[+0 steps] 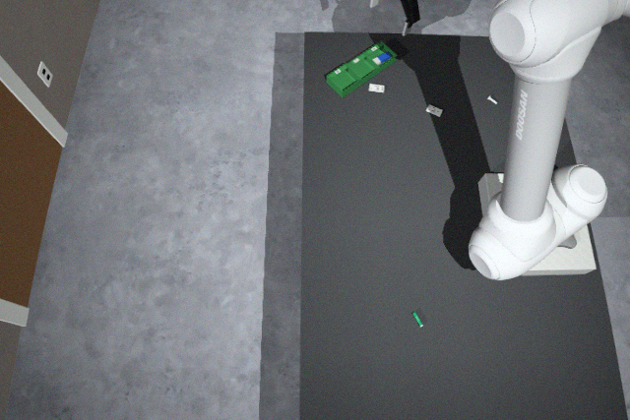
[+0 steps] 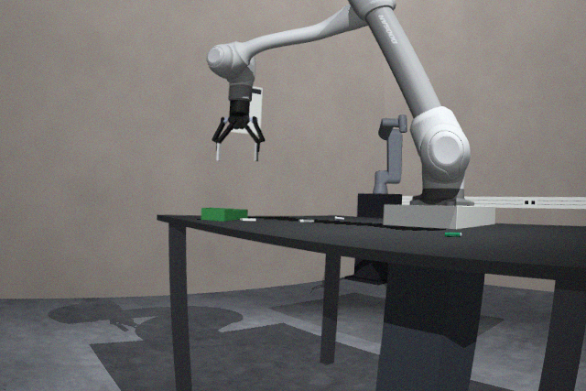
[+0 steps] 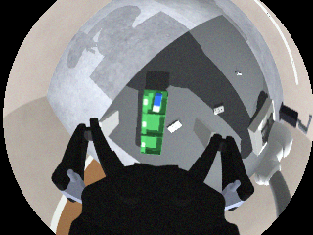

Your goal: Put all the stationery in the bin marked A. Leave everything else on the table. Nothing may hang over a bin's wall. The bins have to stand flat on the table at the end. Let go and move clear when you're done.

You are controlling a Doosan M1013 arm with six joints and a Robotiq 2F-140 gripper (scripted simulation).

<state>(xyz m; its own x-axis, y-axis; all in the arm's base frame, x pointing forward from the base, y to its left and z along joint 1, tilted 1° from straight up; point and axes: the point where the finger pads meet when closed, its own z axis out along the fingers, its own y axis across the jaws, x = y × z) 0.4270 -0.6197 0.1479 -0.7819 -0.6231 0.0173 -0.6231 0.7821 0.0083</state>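
- The gripper (image 2: 235, 157) hangs high above the far corner of the table (image 1: 355, 253), its jaws spread as wide as they go and with nothing between them
- The green bin (image 1: 361, 70), a long tray split into compartments, lies flat on the table well below the open jaws; in the wrist view the bin (image 3: 155, 121) sits between the two fingers but far beneath them
- A small blue and white item (image 1: 382, 57) rests inside the end compartment of the bin nearest the table's far edge; what kind of item it is cannot be told at this size
- No letter can be read on the bin in any view
- A small white piece (image 1: 376, 88) lies on the table just beside the bin's long wall, apart from it
- A grey-white piece (image 1: 433, 110) lies further along, at the edge of the arm's shadow, and a tiny white piece (image 1: 491, 98) lies near the arm's upright link; all three are too small to identify
- A short green stick-like item (image 1: 417, 319) lies alone on the near part of the table, well apart from the bin
- The arm's upper links are cut off at the top edge of the top view, and the arm covers much of its pale base block (image 1: 585, 265)
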